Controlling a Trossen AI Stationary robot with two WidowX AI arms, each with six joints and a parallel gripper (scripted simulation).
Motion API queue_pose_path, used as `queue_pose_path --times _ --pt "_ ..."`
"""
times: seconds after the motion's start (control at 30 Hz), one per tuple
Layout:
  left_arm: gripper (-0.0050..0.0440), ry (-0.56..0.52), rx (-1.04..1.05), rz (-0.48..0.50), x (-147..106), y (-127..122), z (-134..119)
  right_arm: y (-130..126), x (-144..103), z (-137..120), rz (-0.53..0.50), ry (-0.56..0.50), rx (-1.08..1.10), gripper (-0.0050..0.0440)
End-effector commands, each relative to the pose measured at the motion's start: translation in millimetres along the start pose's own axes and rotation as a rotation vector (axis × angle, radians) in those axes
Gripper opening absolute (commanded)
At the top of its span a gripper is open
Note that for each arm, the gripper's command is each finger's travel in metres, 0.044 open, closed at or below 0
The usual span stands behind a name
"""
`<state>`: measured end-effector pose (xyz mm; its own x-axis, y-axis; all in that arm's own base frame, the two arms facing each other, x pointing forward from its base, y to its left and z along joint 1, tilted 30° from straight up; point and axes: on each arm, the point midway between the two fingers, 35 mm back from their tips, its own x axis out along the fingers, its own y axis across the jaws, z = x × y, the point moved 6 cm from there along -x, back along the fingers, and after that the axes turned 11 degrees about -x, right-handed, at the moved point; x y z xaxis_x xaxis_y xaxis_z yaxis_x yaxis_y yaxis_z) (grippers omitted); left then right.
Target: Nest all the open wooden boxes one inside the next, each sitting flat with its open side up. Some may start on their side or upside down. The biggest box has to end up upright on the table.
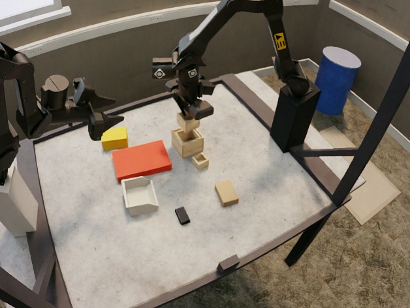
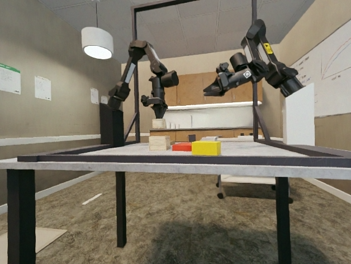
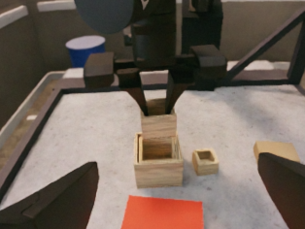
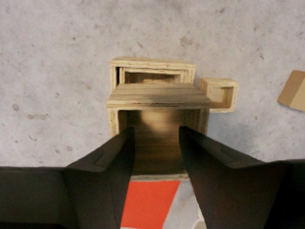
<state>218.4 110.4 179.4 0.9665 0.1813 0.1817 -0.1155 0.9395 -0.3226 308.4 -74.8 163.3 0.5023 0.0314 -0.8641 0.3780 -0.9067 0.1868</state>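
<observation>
The held wooden box (image 1: pixel 188 123) (image 2: pixel 159 123) (image 3: pixel 159 126) (image 4: pixel 157 96) hangs open side up above the biggest box (image 1: pixel 192 147) (image 2: pixel 159 143) (image 3: pixel 158 175) (image 4: pixel 151 63), gripped by the right jaws (image 1: pixel 189 116) (image 2: pixel 159 117). The biggest box stands upright on the surface (image 1: pixel 109 251) (image 2: pixel 241 147) (image 3: pixel 83 126) (image 4: pixel 53 97), another box (image 1: pixel 180 134) (image 3: pixel 141 147) (image 4: pixel 122 77) nested inside. Just beside is the smallest box (image 1: pixel 200 162) (image 3: pixel 206 165) (image 4: pixel 220 94), open side up. The left jaws (image 1: pixel 119 109) (image 2: pixel 204 92) are open, holding nothing.

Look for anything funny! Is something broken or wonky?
Nothing looks broken or spilled. But the right arm's fingers reach inside the lifted box, instead of pinching its outside. That's unusual, though probably on purpose, since the box hangs level, open side up.
</observation>
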Motion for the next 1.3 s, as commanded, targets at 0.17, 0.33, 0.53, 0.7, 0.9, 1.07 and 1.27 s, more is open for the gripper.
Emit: queue_pose_path --times 0.17,0.33,0.53,0.7,0.9,1.07,1.27 --pt "0.04 -0.002 -0.002 0.001 0.0 0.7 0.6 2.1 -1.1 -2.2 0.007 0.006 0.06 0.0214" --pt "0.04 -0.002 -0.002 0.001 0.0 0.7 0.6 0.0 5.8 -0.4 0.003 -0.001 0.059 0.0214" --pt "0.04 -0.002 -0.002 0.001 0.0 0.7 0.6 -0.1 11.5 -0.4 0.002 -0.001 0.057 0.0214" --pt "0.04 -0.002 -0.002 0.001 0.0 0.7 0.6 -0.2 18.7 -0.4 0.003 -0.001 0.058 0.0214" --pt "0.04 -0.002 -0.002 0.001 0.0 0.7 0.6 -0.2 27.0 -0.3 0.003 -0.001 0.058 0.0214" --pt "0.04 -0.002 -0.002 0.001 0.0 0.7 0.6 -0.1 31.0 -0.5 0.003 -0.001 0.058 0.0214" --pt "0.04 -0.002 -0.002 0.001 0.0 0.7 0.6 2.5 32.1 -3.9 0.013 0.016 0.054 0.0214"
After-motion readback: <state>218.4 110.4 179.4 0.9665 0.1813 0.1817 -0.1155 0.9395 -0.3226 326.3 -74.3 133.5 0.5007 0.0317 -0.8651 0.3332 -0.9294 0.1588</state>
